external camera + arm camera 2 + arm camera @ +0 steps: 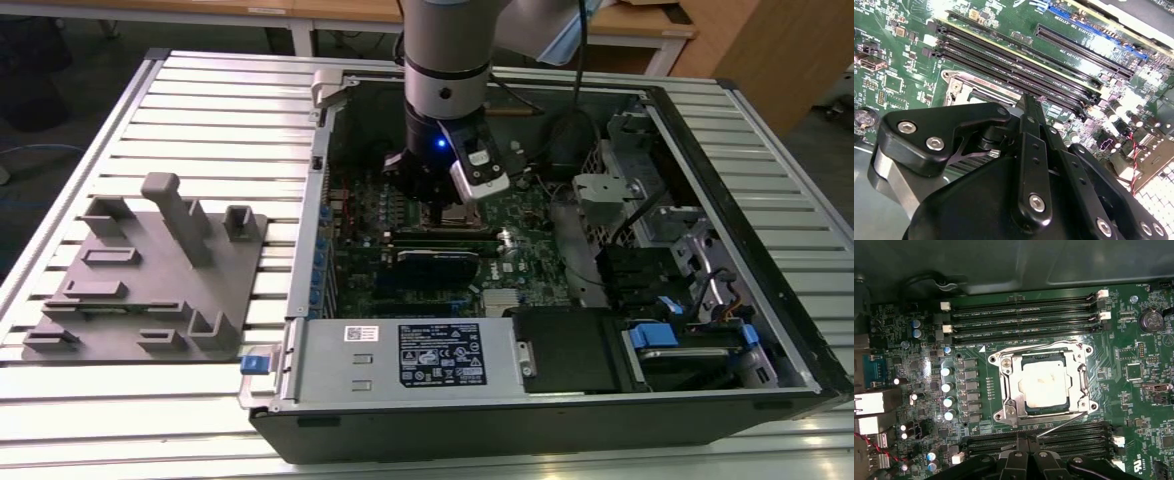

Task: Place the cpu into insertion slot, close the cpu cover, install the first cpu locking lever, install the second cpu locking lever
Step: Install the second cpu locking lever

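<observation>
I see the cpu seated in the insertion slot, the cpu cover lying closed around it, on the green board inside the open computer case on the table. My gripper hangs just above the socket, fingers pressed together, holding nothing.

A robotics lab: an opened computer case lies on a slatted metal bench, wooden desks at twelve o'clock.
</observation>
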Available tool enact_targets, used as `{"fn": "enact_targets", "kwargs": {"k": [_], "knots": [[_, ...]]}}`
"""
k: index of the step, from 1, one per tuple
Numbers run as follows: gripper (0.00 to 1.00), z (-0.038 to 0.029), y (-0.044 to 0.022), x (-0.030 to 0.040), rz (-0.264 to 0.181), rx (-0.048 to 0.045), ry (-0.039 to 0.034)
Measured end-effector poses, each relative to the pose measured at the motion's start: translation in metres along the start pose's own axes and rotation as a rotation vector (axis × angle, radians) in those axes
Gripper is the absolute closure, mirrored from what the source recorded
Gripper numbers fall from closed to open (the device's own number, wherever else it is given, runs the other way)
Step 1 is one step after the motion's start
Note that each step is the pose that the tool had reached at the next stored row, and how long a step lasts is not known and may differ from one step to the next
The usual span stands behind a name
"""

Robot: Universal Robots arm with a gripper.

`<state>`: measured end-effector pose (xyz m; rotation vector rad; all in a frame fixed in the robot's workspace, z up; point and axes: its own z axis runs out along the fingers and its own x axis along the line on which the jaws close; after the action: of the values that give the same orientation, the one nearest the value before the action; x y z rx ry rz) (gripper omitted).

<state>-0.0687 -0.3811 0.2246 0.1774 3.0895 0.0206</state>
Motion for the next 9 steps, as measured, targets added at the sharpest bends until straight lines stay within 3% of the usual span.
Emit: {"fn": "enact_targets", "kwargs": {"k": [9], "knots": [[0.90, 0.0014, -0.0002, 0.0020, 0.000, 0.0000, 0.0000]]}}
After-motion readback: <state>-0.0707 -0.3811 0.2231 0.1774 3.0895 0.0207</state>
